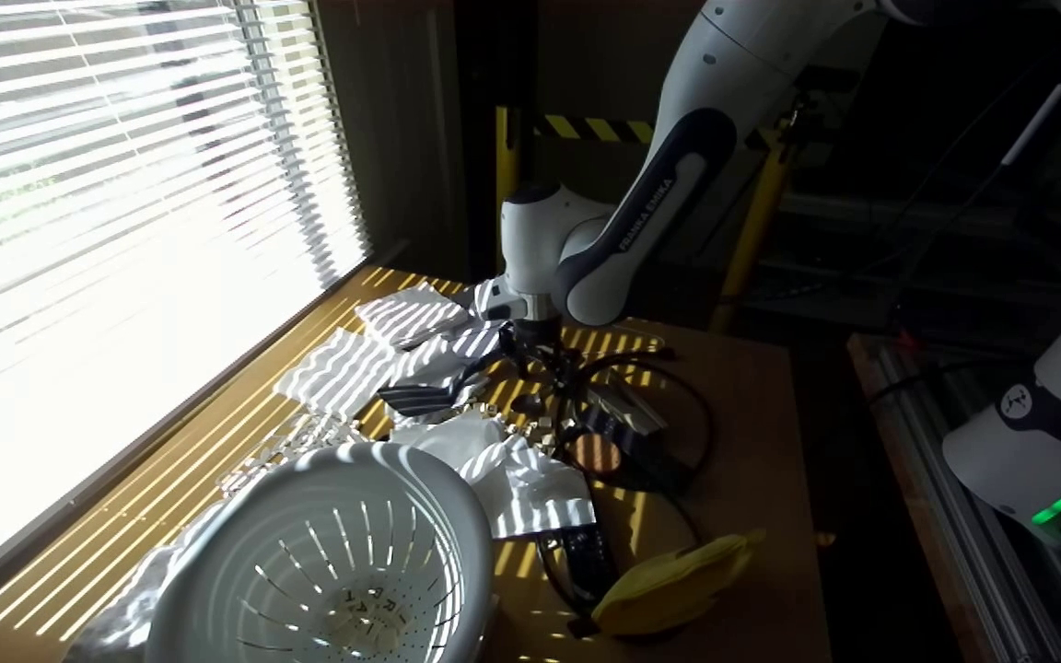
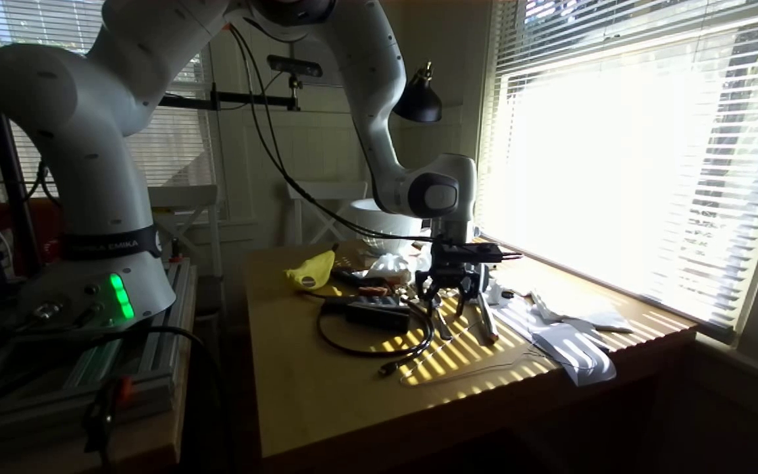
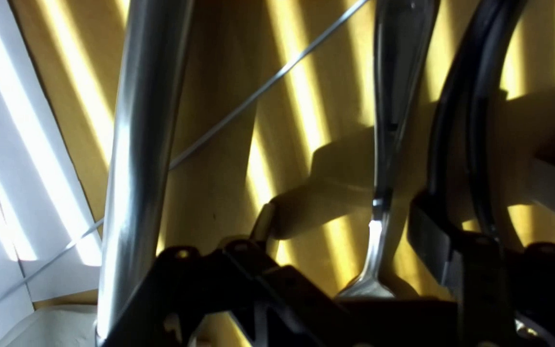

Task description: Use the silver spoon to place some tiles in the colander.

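Observation:
The silver spoon (image 3: 384,154) lies on the table in the wrist view, handle toward the top; part of its bowl is hidden behind the gripper. My gripper (image 3: 347,221) is open, with a finger on each side of the spoon's neck, apart from it. The gripper also shows low over the table in an exterior view (image 2: 445,308), above the spoon (image 2: 443,326). The spoon's bowl (image 1: 528,403) shows in an exterior view, by several small tiles (image 1: 542,429). The white colander (image 1: 190,580) stands at the near end of the table; small letter pieces (image 1: 374,608) show at its bottom.
A shiny metal tube (image 3: 140,159) stands close left of the gripper in the wrist view. A black cable (image 2: 353,352) loops beside the spoon. A yellow banana-shaped object (image 1: 669,589), crumpled white cloth (image 1: 530,488) and paper sheets (image 2: 576,355) lie around. The window blinds (image 1: 125,230) border the table.

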`<state>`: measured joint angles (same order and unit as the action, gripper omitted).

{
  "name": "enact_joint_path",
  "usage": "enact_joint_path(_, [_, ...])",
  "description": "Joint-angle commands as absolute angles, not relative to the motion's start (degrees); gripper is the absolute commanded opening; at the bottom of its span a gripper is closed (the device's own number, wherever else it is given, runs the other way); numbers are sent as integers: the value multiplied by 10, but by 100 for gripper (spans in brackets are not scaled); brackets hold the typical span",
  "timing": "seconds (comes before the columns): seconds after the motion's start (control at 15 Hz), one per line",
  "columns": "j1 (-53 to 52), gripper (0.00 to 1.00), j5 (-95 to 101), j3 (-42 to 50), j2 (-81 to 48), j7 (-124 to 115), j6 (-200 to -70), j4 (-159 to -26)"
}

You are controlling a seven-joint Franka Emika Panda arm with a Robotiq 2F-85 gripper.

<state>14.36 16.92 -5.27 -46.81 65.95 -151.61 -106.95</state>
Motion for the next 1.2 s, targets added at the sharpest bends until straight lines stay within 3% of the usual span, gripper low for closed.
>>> enact_joint_path(0.0, [131,41,158,-47,-456,660,-1512,-1097])
enact_joint_path(0.33, [128,5,156,-42,-441,651,-1514,-1122])
enact_joint_path(0.53, [129,0,156,-38,-431,640,-1519,-1132])
enact_joint_path(0.93, [100,3,178,-3,-412,606,-1538,-1148])
enact_joint_path(1.0, [100,35,177,-2,-412,609,-1530,-1145])
enact_joint_path(1.13, [95,43,177,3,-410,605,-1528,-1143])
